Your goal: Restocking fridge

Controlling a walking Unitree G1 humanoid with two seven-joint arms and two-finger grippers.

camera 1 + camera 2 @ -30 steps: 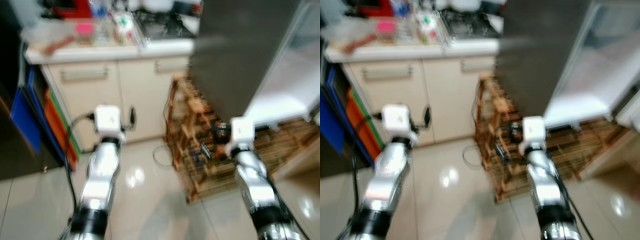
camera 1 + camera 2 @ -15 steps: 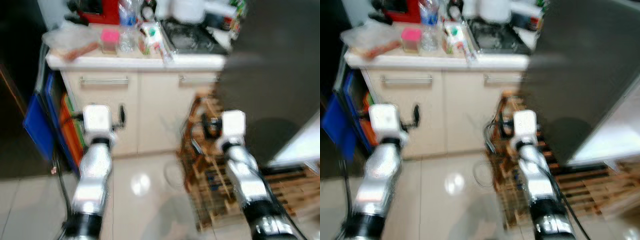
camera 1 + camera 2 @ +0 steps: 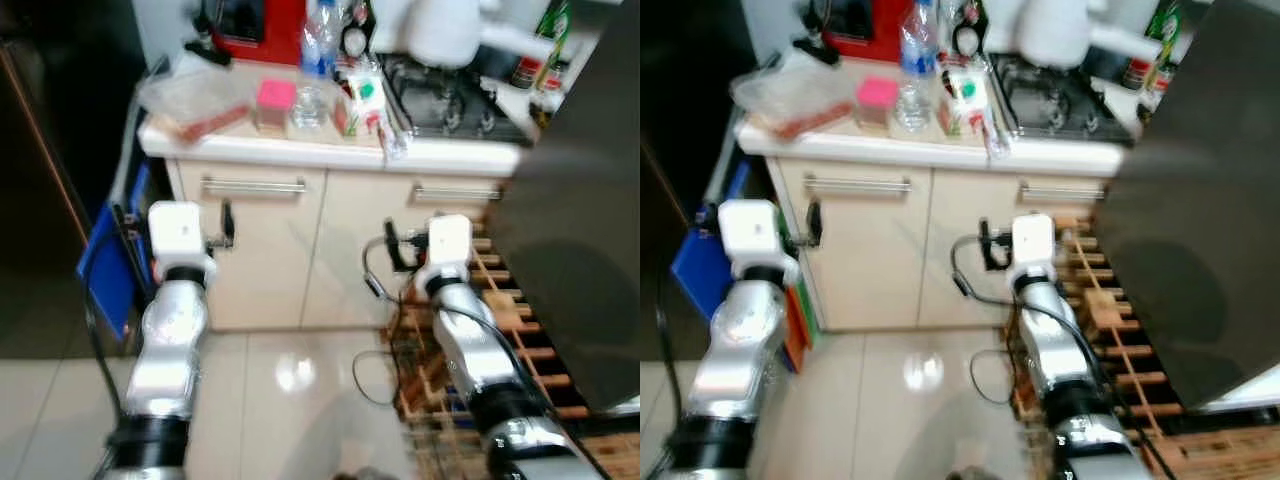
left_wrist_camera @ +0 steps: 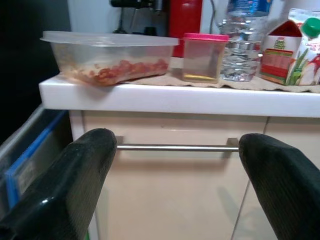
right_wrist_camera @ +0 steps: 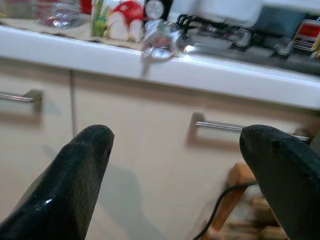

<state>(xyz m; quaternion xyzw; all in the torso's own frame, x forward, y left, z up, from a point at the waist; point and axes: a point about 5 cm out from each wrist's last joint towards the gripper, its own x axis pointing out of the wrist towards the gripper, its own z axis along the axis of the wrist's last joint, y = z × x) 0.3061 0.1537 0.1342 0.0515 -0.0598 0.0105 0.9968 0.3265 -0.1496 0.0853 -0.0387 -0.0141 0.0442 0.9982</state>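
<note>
- Robot's facing the white counter with both arms raised in front of the cabinet doors, presumably to get lined up on the groceries before grabbing anything.
- Left gripper has its fingers spread wide with nothing between them, level with the cabinet handle, below the countertop.
- Right gripper is just as wide apart and empty, pointed at the next door over, near the gas hob.
- Stuff to restock is all on the counter: clear lidded food container, pink-lidded tub, water bottle, carton.
- Dark fridge door hangs to the robot's right, above a wooden rack. My guess is that's where it all goes.
</note>
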